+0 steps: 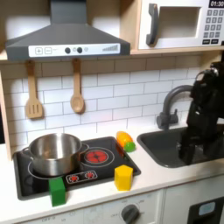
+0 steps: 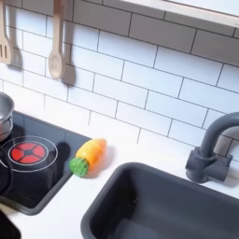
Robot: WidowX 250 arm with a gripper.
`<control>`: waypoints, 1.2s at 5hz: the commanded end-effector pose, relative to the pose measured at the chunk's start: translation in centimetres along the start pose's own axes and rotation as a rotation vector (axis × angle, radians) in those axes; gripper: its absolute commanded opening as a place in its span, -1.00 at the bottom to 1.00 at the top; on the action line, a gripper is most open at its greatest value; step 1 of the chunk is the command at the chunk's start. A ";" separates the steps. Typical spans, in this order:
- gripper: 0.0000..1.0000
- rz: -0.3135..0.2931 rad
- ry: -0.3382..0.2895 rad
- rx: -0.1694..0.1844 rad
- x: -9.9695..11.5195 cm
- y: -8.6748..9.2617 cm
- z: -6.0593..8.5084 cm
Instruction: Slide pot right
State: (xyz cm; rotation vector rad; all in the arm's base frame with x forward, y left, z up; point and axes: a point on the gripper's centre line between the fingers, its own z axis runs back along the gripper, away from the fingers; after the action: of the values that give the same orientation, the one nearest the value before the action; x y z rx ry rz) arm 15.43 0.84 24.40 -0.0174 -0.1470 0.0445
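**Reaching for the pot: arm well off to the frame's right**

Starting nearest in the first exterior view: a green block (image 1: 58, 190) at the counter's lower left edge, a yellow block (image 1: 123, 177) at lower centre. Both sit at the front of the black stovetop (image 1: 26, 179).

Behind the green block, the pot (image 1: 53, 152) stands upright on the stovetop's left burner, in the left middle of the frame. The red burner (image 1: 97, 157) just to its right is bare. A carrot-like toy (image 1: 126, 141) lies at the stovetop's back right corner; in the second exterior view it lies just beside the stove edge.

The gripper (image 1: 188, 154) hangs over the sink (image 1: 166, 149) at the right middle of the frame, well apart from the pot. Blurred; its fingers are parted.

Judgement: pot lies across the frame to the left of the claw, so the arm must cross the carrot toy and red burner first. Yellow block stands near the sliding path.

Farthest back: faucet (image 1: 171, 103), two wooden utensils (image 1: 77, 98) on the tiled wall, hood above.
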 end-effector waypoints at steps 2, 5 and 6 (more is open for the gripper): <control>1.00 0.021 -0.027 -0.002 6.1 3.3 -0.4; 1.00 0.062 -0.062 0.042 11.5 7.2 -1.5; 1.00 0.072 -0.064 0.062 13.4 8.5 -2.2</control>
State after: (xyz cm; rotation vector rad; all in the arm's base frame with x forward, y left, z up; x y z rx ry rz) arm 28.59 9.92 23.99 0.0382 -0.2095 0.1265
